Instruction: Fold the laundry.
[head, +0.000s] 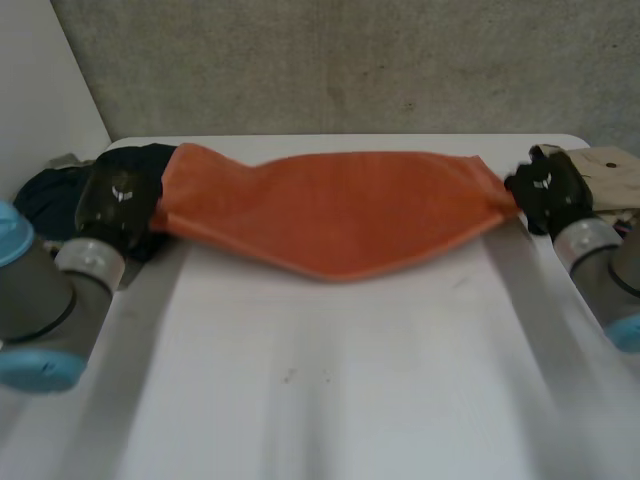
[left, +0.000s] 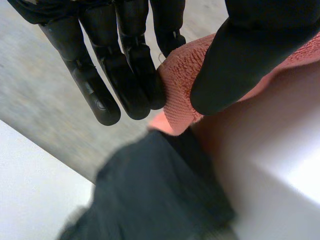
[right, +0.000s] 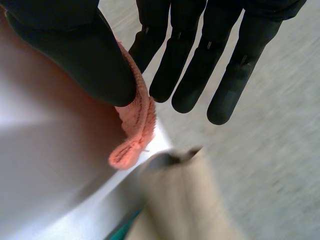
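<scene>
An orange towel hangs stretched across the far part of the white table, sagging in its middle. My left hand grips its left end. In the left wrist view the thumb pinches the orange towel against the fingers. My right hand grips the right end. Seen from the right wrist, the thumb presses a corner of the orange towel against a finger.
A dark cloth lies at the table's far left, under and beside my left hand, and appears as the dark cloth in the left wrist view. A beige garment lies at the far right, also the beige garment. A grey wall stands behind.
</scene>
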